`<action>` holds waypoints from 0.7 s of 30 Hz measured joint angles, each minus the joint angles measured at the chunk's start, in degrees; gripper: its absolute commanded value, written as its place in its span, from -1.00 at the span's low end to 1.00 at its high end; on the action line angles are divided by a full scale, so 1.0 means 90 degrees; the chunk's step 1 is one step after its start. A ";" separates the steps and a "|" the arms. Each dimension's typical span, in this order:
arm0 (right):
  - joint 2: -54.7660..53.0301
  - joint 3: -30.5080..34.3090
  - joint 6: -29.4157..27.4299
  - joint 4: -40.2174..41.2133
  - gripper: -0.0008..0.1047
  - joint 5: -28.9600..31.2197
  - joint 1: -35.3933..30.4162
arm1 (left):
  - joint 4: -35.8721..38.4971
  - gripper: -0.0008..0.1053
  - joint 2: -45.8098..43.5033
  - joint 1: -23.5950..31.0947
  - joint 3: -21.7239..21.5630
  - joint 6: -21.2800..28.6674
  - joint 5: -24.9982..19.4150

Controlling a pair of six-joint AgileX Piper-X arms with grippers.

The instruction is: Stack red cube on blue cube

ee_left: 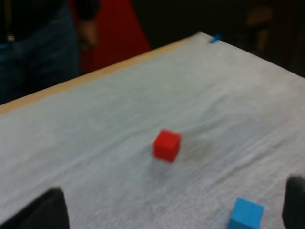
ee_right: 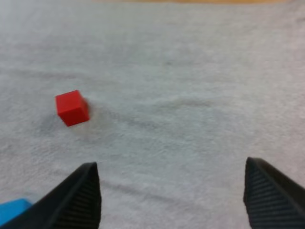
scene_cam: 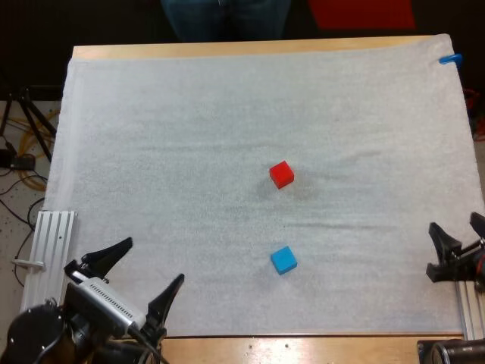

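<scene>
Jaws stand spread wide and empty on the black left gripper (scene_cam: 151,263), angled high over the near left corner of the fuzzy white mat (scene_cam: 189,136), and on the ribbed black right gripper (scene_cam: 457,230) at the mat's right edge. Between them the small smooth blue cube (scene_cam: 284,260) sits flat on the mat. The matching red cube (scene_cam: 281,174) lies apart beyond it, slightly turned.
</scene>
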 measured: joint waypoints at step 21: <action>0.2522 -0.1816 -0.0014 0.0311 0.19 -0.0063 0.1876 | 0.1202 0.65 0.1407 -0.2373 -0.1045 0.0611 -0.0074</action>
